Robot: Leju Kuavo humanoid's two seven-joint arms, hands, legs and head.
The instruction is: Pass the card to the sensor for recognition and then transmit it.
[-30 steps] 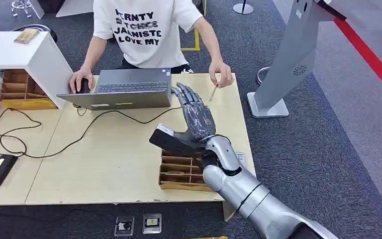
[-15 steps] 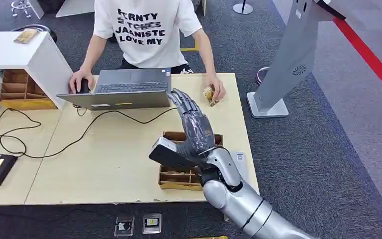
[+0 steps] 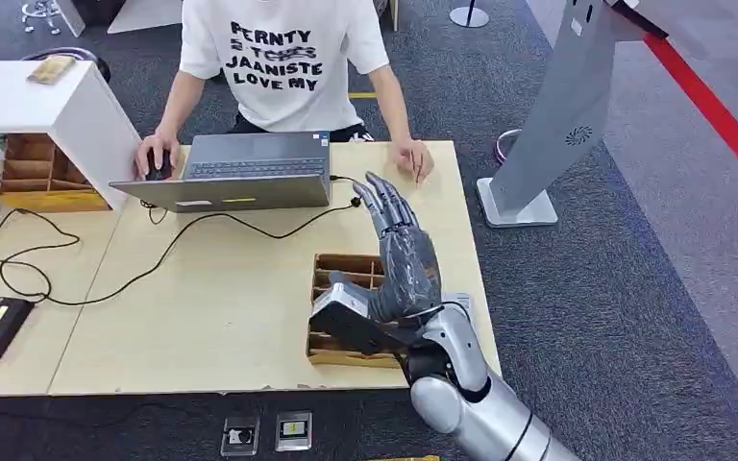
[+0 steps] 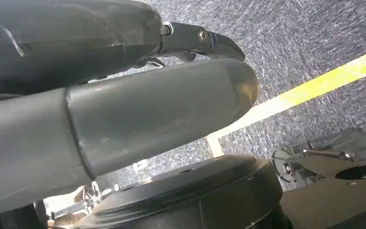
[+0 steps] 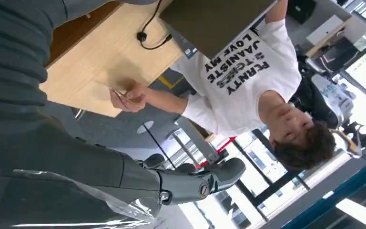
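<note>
Right hand (image 3: 399, 274) open, empty, over the wooden divider tray (image 3: 341, 272); tray contents indiscernible. Left hand's (image 4: 124, 95) state: open, empty.

Right arm (image 3: 485, 408): polished silver shell in rounded segments, dark seams at the joints.
Right hand (image 3: 399, 264): dark grey, jointed fingers under clear plastic film; a blocky grey thumb (image 3: 346, 312).
Right fingertip (image 5: 219, 174): black, pinned with a round silver screw.
Left hand (image 4: 105, 102): thick, smooth grey thumb; darker fingers with silver screws at the pivots.
</note>
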